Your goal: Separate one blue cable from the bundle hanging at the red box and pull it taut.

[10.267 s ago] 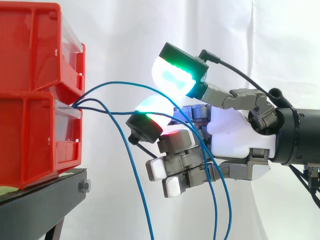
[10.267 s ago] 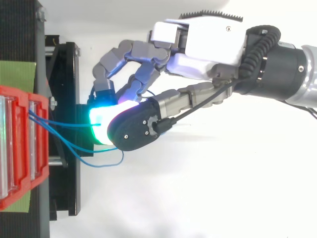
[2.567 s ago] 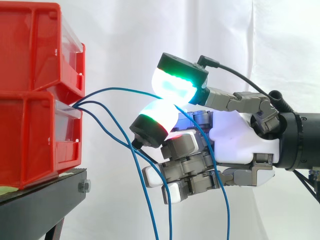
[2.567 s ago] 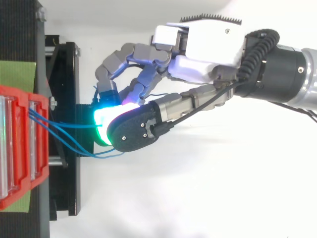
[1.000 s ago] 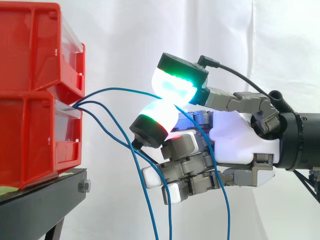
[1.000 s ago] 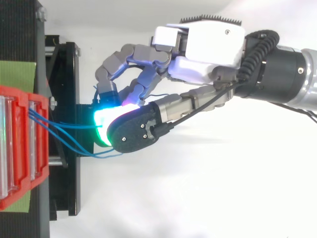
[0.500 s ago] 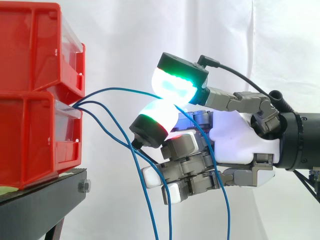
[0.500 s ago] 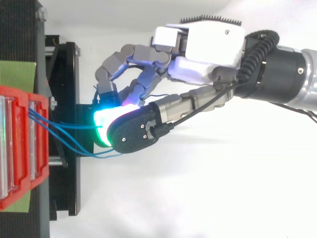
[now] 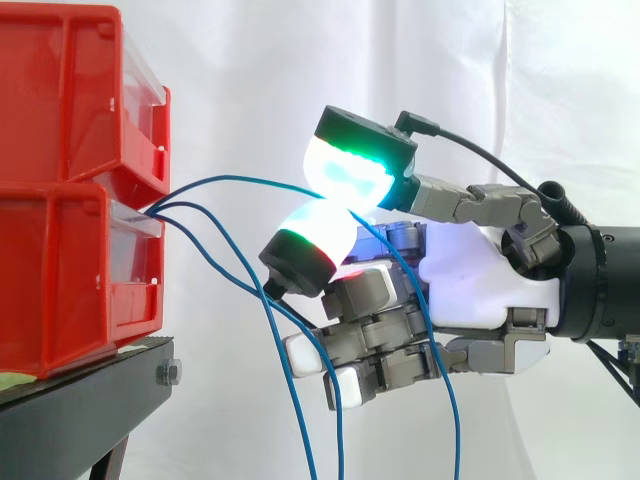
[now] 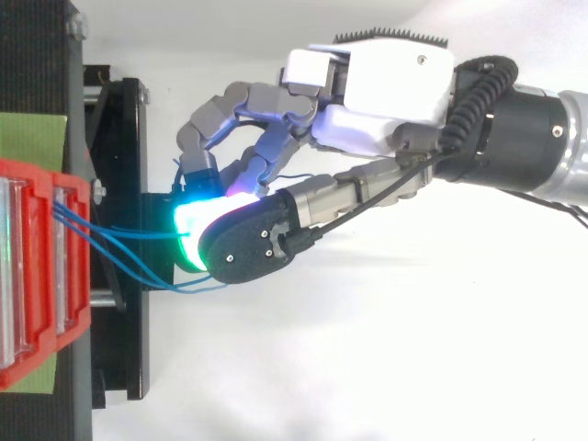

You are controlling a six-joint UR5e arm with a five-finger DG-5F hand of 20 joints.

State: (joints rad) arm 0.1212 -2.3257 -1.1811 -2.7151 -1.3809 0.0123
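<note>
The grey-and-white robot hand (image 9: pixel 480 285) reaches in level from the right of the stacked red plastic boxes (image 9: pixel 60 200), which sit on a black metal stand (image 9: pixel 80 410) before a white curtain (image 9: pixel 250 80). Its fingers (image 9: pixel 352 165) are closed in a pinch: two green-glowing pads, one above the other, clamp a thin blue cable (image 9: pixel 245 180). That cable leaves the gap between the upper and lower box, runs right in a shallow arch to the pinch, then drops in front of the fingers. The remaining fingers are curled beneath. Two loose blue cables (image 9: pixel 300 430) leave the same gap and hang down just right of the boxes, below the pinch.
</note>
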